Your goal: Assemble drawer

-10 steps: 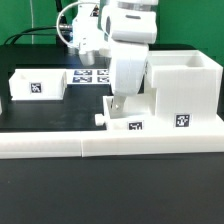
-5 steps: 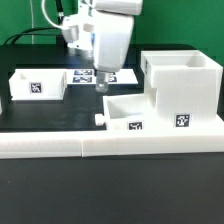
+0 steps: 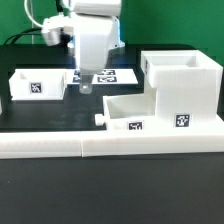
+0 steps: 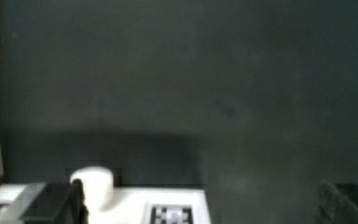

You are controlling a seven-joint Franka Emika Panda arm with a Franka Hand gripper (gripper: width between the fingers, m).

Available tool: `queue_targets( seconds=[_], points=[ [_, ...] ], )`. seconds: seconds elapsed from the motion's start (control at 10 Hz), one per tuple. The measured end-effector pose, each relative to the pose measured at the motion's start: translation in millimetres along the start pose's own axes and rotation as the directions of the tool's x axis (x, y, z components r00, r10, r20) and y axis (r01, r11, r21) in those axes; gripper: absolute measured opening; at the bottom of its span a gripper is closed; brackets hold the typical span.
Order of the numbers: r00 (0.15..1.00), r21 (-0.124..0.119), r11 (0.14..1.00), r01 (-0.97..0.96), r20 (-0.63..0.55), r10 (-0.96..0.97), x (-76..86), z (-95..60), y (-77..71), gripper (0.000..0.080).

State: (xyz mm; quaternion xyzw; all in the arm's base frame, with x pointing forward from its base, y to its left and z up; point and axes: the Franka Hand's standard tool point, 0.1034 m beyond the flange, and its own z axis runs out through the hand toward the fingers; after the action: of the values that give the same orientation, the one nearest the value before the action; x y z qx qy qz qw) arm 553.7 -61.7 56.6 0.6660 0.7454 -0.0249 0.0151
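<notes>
Three drawer parts: casing (image 3: 182, 92) sits at the desk edge nearest the camera, toward the corner at the exterior view's right. One tray (image 3: 128, 113) is partly inside the casing, with its knob (image 3: 99, 121) pointing away from it. Both are against the border bars (image 3: 60, 145). The second tray (image 3: 38, 85) is well apart, near the edge at the exterior view's left. Nothing is fully inserted yet. The gripper (image 3: 85, 86) hangs over bare desk (image 3: 60, 112) between the two trays, just in front of the marker board (image 3: 112, 74). In the wrist view the fingers (image 4: 48, 203) look spread wide with nothing between them. My read is that a tray push is next, probably the one in the casing. To do it well, come straight down, by the knob, push mid-width so it can't yaw, and stay level. Before inserting further, square the tray to the casing's opening and use the bars as a guide. A skewed entry will likely jam or shove the casing.
</notes>
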Motion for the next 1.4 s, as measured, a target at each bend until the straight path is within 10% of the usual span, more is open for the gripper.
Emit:
queue_targets(
  seconds=[0.4, 1.4],
  points=[
    [0.991, 0.034, 0.999, -0.001, -0.137, 0.006, -13.2, 16.6, -4.6, 0.0648],
    [0.975, 0.076, 0.986, -0.151, -0.155, 0.161, 38.6, 27.0, 6.6, 0.0648]
  ],
)
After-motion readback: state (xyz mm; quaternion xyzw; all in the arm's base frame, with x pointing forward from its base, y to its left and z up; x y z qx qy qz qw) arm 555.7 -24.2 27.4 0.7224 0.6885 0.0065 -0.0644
